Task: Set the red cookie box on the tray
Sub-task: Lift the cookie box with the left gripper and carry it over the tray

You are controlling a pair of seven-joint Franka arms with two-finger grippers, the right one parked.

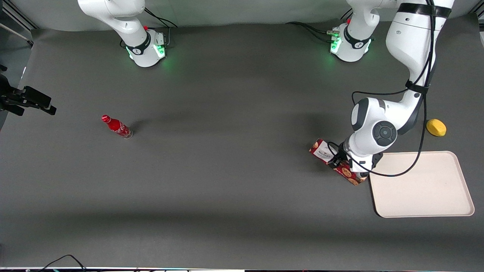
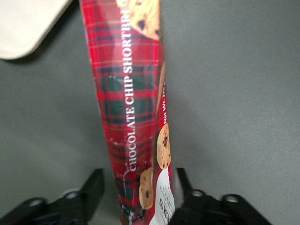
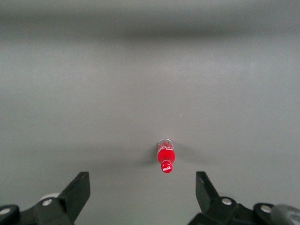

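Observation:
The red cookie box [image 1: 322,152], a long dark-red tartan carton with a white label at one end, lies flat on the grey table beside the tray [image 1: 423,185], its cookie-picture end close to the tray's corner. The left arm's gripper [image 1: 347,164] is down over the middle of the box. In the left wrist view the box [image 2: 131,93] runs between the two black fingers [image 2: 96,185]. The gripper [image 2: 138,177] is open, with a gap of table showing on each side of the box. A corner of the cream-white tray [image 2: 23,23] shows there too.
A yellow lemon-like object [image 1: 436,127] lies on the table just farther from the front camera than the tray. A small red bottle [image 1: 117,126] stands toward the parked arm's end of the table, also in the right wrist view [image 3: 166,159]. A black cable [image 1: 393,174] loops over the tray's edge.

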